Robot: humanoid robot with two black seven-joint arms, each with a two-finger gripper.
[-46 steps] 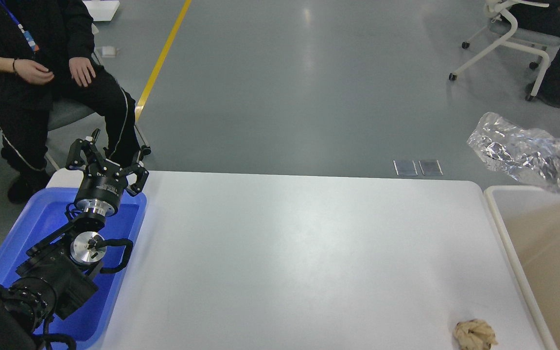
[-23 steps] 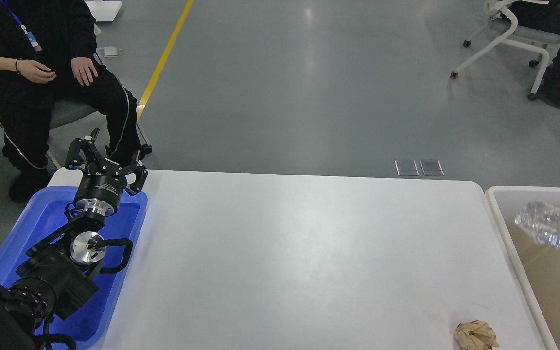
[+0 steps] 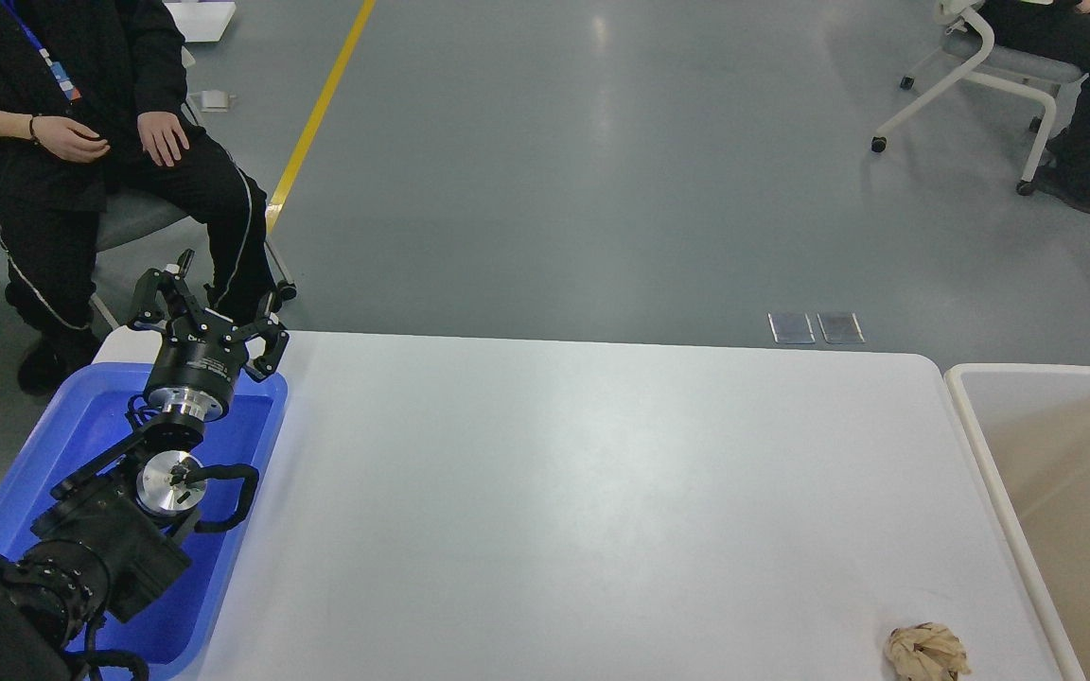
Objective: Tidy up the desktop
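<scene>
The desktop (image 3: 583, 492) is a wide white tabletop with rounded corners. A crumpled beige paper ball (image 3: 926, 652) lies on it near the front right corner. My left gripper (image 3: 207, 296) is open and empty, held above the far end of the blue tray (image 3: 62, 445) at the desktop's left side. My right gripper is out of view.
A white-rimmed beige bin (image 3: 971, 445) stands against the desktop's right edge. A seated person (image 3: 81, 142) in black is close behind the tray at the far left. Another person on a white chair (image 3: 999, 66) sits at the far right.
The crumpled clear plastic that hung above the bin's far edge was carried down and is out of sight now. The left arm has not moved.
</scene>
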